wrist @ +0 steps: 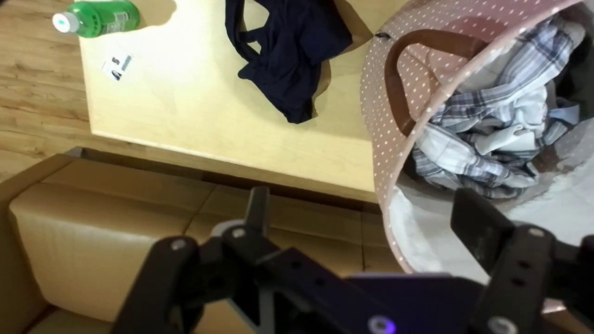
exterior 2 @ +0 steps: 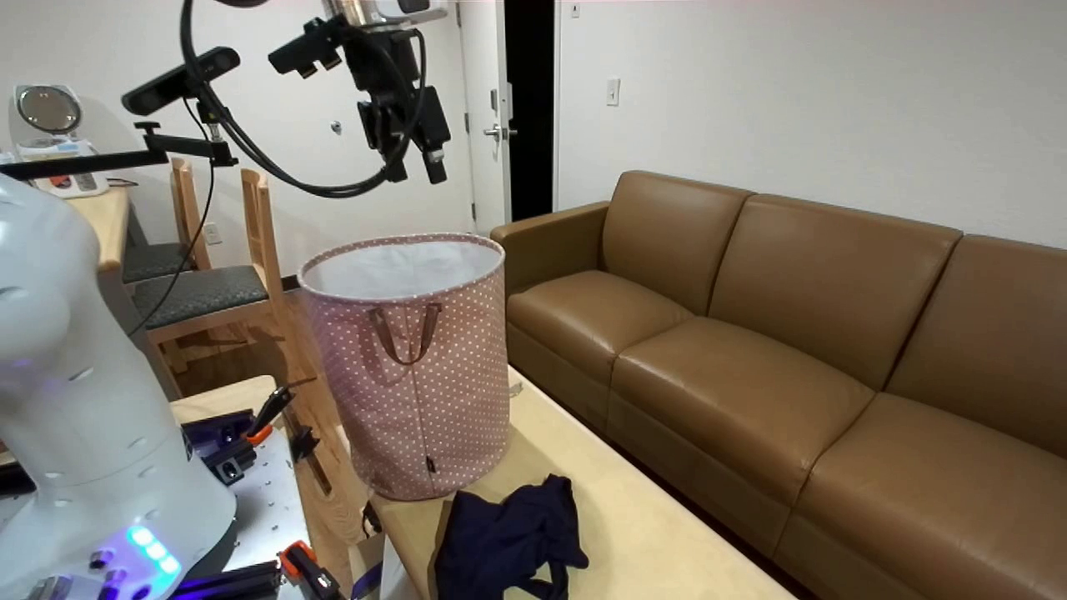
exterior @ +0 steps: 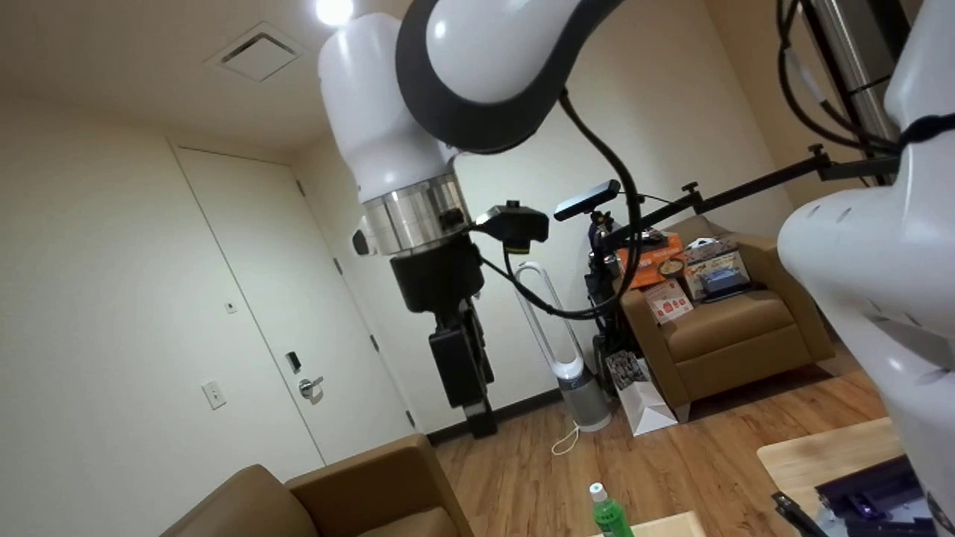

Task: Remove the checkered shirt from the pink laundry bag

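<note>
The checkered shirt (wrist: 482, 162), white, grey and blue plaid, lies crumpled deep inside the pink laundry bag in the wrist view. It is hidden behind the bag's wall in an exterior view. The pink laundry bag (exterior 2: 450, 392) with white dots stands upright, its mouth open upward; its rim and a brown handle also show in the wrist view (wrist: 376, 116). My gripper (exterior 2: 416, 172) hangs above the bag's mouth, apart from it. In the wrist view the gripper (wrist: 364, 202) is open and empty, its fingers wide apart, with the bag's rim seen between them.
The bag stands on a light wooden table (exterior 2: 642, 550). A dark navy cloth (exterior 2: 517, 533) lies beside it. A green bottle (wrist: 111, 18) and a small card (wrist: 117, 67) are toward the table's end. A brown sofa (exterior 2: 733, 367) runs along the table's side.
</note>
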Tool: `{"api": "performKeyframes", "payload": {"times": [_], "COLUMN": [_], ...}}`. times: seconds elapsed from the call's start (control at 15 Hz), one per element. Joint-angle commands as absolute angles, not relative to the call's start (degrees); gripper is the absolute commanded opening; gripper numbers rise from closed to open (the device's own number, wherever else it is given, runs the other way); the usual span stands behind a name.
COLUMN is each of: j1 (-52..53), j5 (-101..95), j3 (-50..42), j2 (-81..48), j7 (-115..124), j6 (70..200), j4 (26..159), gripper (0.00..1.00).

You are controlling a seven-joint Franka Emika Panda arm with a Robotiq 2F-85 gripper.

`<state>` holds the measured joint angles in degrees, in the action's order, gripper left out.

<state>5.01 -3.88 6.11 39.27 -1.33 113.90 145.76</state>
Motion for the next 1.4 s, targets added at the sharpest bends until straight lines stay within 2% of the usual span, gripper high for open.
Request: {"api": "performKeyframes", "payload": {"times": [0.0, 0.27, 0.73, 1.33], "j1": [9.1, 12.55, 12.23, 16.93], "j5": [-2.47, -0.6, -1.03, 3.71], "j3": [7.46, 9.37, 9.39, 16.29], "j2": [28.96, 20.02, 21.86, -0.44], "j7": [-4.07, -3.29, -1.99, 3.84], "j6": [115.35, 117.02, 118.64, 146.8], "j4": [141.26, 138.92, 141.13, 141.06], "gripper": [1.0, 1.0, 1.0, 1.0]}}
